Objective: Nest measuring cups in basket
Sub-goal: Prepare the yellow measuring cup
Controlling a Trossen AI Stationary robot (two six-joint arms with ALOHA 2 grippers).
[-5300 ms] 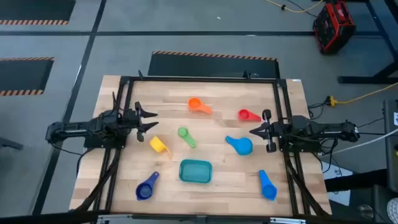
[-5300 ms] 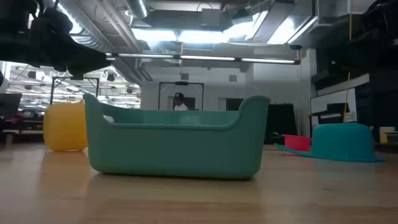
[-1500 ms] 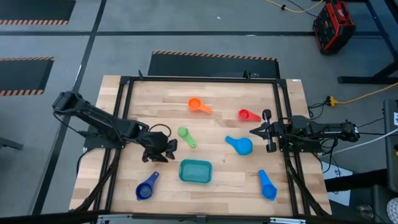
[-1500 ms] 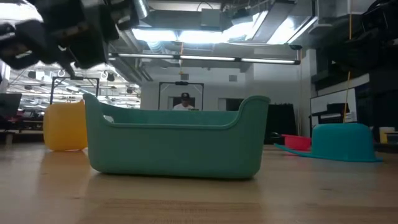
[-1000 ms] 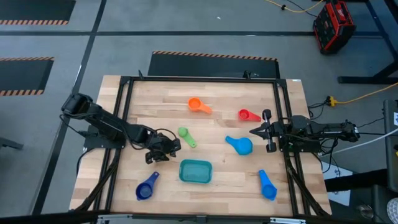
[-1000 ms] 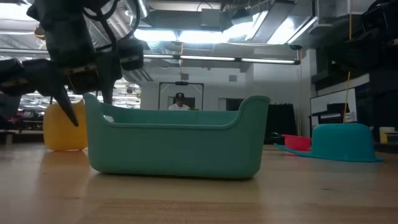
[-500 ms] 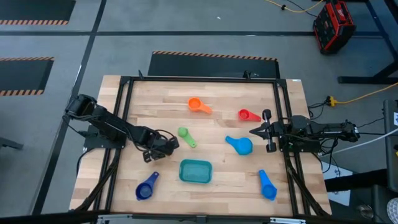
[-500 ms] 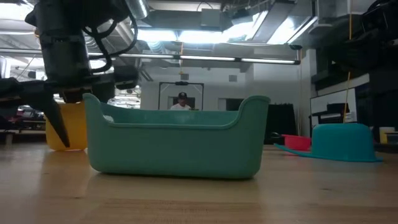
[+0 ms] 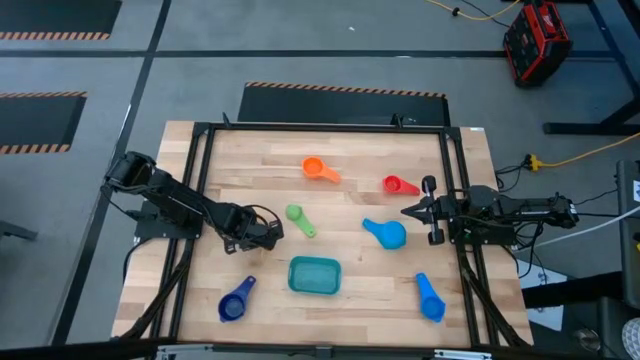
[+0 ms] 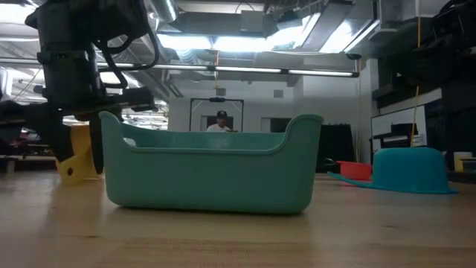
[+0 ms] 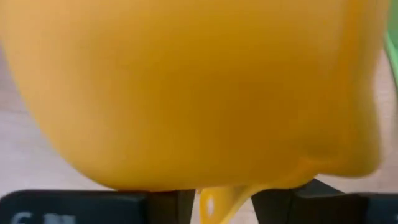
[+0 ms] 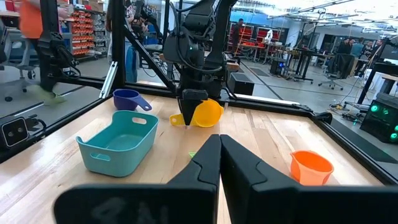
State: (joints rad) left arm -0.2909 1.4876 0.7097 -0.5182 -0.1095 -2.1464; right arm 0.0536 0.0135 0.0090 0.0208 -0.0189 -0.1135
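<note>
Wooden table, left pincer lowered, closing on tilted yellow cup

Wooden desk with a black frame around its edges, sitting on a grey floor with orange-and-black hazard tape. There's a red box up in the far corner and a yellow cable off to the side. Somebody's standing way back in the doorway.
</note>
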